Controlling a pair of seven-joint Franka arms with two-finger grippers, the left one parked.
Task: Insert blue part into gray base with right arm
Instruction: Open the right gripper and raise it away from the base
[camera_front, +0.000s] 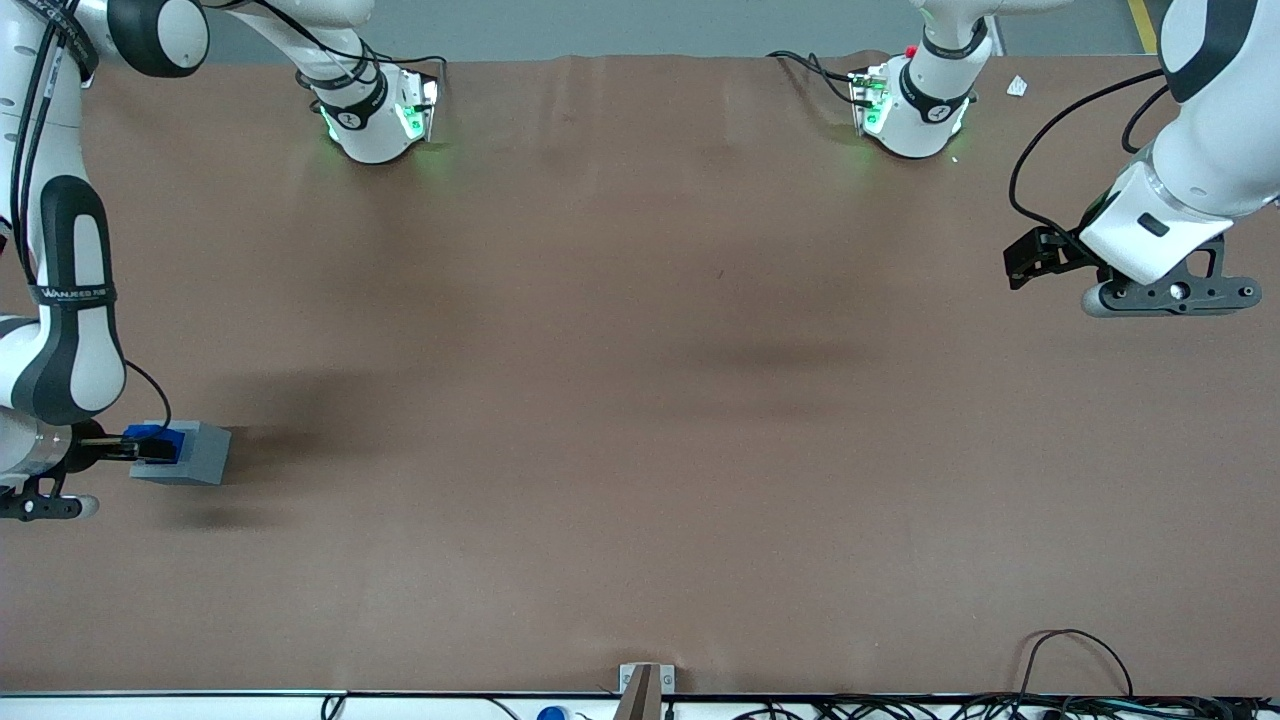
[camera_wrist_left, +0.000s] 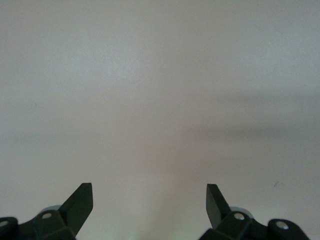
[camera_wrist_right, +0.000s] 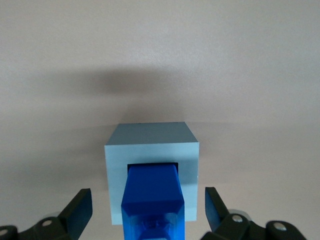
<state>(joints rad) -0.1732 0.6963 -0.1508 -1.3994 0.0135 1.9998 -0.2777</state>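
Brown tabletop (camera_front: 640, 420): blue part (camera_wrist_right: 152, 192) sits in gray base (camera_wrist_right: 152, 150) recess, gripper (camera_wrist_right: 147, 212) fingers apart w/ part between; retracting crooked could drag it out.

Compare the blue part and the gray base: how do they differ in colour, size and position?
The blue part is bright blue; the gray base is pale gray. The part is narrower than the base. The part sits in the base's recess, sticking out; the base rests on the table. The open pincer flanks both. Both are blocky and square-edged.
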